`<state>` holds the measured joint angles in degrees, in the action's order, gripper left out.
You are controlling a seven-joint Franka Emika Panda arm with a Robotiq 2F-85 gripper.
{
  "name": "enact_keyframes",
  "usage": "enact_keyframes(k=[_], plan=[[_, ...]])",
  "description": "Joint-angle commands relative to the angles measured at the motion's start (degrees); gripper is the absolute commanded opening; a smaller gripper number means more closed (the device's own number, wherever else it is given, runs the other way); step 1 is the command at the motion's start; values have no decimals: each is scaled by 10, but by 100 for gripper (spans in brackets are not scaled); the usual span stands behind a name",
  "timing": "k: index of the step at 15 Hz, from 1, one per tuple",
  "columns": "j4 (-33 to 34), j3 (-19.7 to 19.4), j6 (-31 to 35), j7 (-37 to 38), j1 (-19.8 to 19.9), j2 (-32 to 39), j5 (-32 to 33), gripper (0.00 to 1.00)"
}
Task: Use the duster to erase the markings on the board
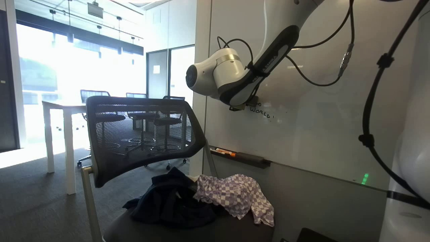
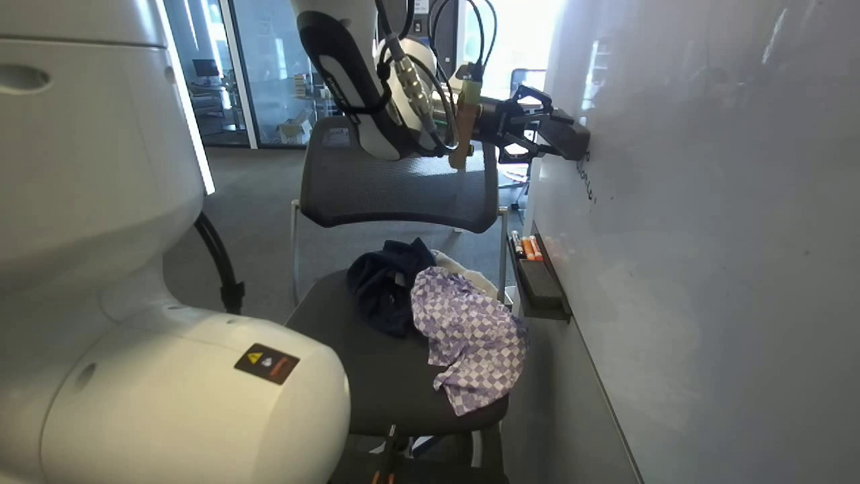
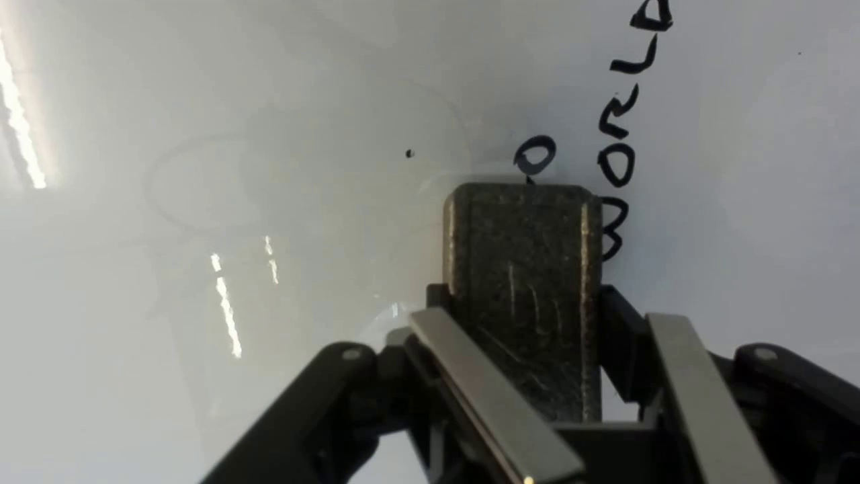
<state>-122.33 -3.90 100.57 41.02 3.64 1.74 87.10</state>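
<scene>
The end effector (image 3: 526, 312) clamps the duster (image 3: 524, 252) by its sides — freeing its face to wipe, I reckon — with lettering (image 3: 617, 119) at its one o'clock, wrist view!

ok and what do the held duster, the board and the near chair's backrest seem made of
Held duster: matte, perhaps dense foam or plastic, from its speckled, scuffed face. Board: glossy, maybe coated metal or glass, given bright reflections. Backrest: likely dull synthetic mesh, being see-through.
</scene>
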Motion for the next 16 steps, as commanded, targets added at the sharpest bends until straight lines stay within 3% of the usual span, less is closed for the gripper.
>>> enact_keyframes(k=[1, 12, 16], plan=[[12, -7, 3, 12, 9, 7, 14, 29], [-53, -28, 9, 83, 29, 4, 30, 29], [-86, -37, 16, 146, 37, 9, 99, 29]])
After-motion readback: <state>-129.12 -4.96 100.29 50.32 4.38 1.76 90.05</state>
